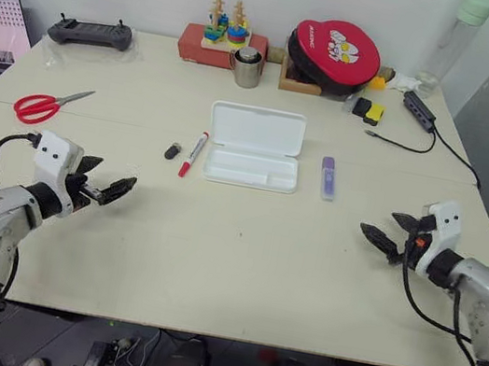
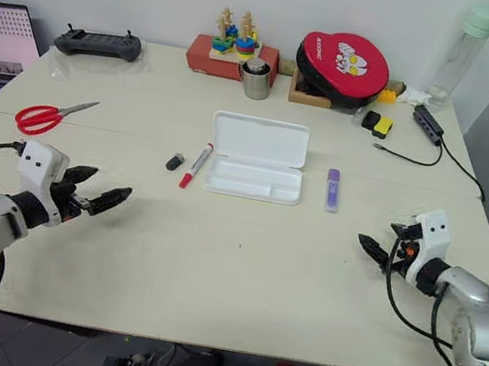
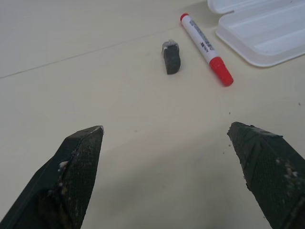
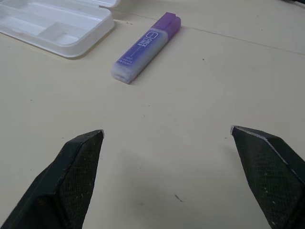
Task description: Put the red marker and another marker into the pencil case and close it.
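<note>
Left eye view, nearest edge: the left gripper (image 1: 104, 180) and the right gripper (image 1: 391, 234) hover low over the bare front of the cream table (image 1: 228, 275), well apart, one at each side, each with its two black fingers spread wide and nothing between them.
Left wrist view: the fingertips (image 3: 83, 143) frame empty tabletop; beyond them lie a small black cap-like piece (image 3: 171, 56) and the red marker (image 3: 206, 48).
Right wrist view: the pads (image 4: 81, 150) stand apart, pointing toward the purple marker (image 4: 145, 46), which lies flat just beside the tray's corner.
Mid-table: the pencil case (image 1: 255, 146) sits open, lid laid back toward the far side, its divided tray empty.
Red marker's place: just left of the case, slanted, apart from it, red cap toward the robot.
Purple marker's place: just right of the case, lying lengthwise, not touching it.
Handling, as judged: both pens look light, rigid and smooth; the round red one could roll if nudged, so a pinch across mid-barrel seems safest. The stubbier purple body offers broad sides for a steadier hold.
Case, as judged: thin hard plastic, light enough to slide when its lid is pushed.
Left side: red-handled scissors (image 1: 42, 106). Far edge: a metal cup (image 1: 247, 67), a red round pouch (image 1: 335, 53).
</note>
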`<state>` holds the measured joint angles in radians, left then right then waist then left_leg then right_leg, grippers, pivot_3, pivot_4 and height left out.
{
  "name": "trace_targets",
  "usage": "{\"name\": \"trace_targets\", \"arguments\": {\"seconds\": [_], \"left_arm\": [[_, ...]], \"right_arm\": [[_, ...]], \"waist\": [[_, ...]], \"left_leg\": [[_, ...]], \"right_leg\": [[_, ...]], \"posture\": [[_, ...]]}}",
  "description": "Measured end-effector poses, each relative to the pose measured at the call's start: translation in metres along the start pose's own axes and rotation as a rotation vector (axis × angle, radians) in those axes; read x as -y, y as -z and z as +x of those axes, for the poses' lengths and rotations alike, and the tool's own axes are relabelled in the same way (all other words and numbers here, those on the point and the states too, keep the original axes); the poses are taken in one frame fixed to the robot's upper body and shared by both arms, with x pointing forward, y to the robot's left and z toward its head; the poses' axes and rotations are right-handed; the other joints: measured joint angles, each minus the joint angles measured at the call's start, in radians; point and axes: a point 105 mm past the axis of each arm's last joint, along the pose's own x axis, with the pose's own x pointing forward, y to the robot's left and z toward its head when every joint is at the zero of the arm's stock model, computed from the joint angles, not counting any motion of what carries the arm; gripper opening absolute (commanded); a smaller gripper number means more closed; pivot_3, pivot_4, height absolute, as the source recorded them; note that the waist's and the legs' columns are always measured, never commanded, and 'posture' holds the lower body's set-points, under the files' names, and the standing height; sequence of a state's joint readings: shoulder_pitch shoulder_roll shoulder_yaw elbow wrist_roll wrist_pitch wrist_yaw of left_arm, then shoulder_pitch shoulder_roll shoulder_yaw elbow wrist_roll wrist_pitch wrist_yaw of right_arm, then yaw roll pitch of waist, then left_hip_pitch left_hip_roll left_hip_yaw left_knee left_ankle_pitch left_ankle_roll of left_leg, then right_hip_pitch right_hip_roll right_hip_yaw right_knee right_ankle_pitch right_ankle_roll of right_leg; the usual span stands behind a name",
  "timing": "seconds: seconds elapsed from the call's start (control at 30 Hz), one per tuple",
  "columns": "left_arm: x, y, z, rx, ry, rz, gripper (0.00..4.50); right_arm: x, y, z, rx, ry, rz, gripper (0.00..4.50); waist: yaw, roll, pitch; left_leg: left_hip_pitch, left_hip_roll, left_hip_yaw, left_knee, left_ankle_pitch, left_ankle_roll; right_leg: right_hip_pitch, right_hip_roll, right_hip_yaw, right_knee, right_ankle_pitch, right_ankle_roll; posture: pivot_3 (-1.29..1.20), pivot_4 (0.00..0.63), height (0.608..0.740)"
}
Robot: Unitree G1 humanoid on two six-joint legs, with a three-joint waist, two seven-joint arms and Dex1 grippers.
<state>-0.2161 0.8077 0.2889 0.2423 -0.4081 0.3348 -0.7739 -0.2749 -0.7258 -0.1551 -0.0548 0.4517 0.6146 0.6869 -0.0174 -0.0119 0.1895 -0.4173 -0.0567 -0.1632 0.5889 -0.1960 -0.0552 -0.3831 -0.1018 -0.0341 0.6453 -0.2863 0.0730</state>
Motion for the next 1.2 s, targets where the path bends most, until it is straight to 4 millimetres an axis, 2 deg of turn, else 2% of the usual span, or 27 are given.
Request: {"name": "trace_targets", "arguments": {"seconds": [0.4,1.2], "left_arm": [[0.01,0.014,0.003,-0.087,0.052,-0.013,4.49],[0.028,0.012,0.01,-0.098,0.115,-0.009,4.49]], "right_arm": [[-0.007,0.0,0.004,0.0,-0.043,0.033,4.5],[-0.016,0.005,0.012,0.004,-0.076,0.054,4.5]], "waist": [[-0.001,-0.001,0.0],[-0.01,-0.001,0.0]], "left_leg": [[-0.001,0.0,0.001,0.0,0.0,0.0],[0.001,0.0,0.001,0.004,0.001,-0.001]], "right_leg": [[0.0,0.0,0.0,0.001,0.0,0.0],[0.001,0.0,0.001,0.006,0.003,-0.005]], "posture": [[0.0,0.15,0.74],[0.0,0.15,0.74]]}}
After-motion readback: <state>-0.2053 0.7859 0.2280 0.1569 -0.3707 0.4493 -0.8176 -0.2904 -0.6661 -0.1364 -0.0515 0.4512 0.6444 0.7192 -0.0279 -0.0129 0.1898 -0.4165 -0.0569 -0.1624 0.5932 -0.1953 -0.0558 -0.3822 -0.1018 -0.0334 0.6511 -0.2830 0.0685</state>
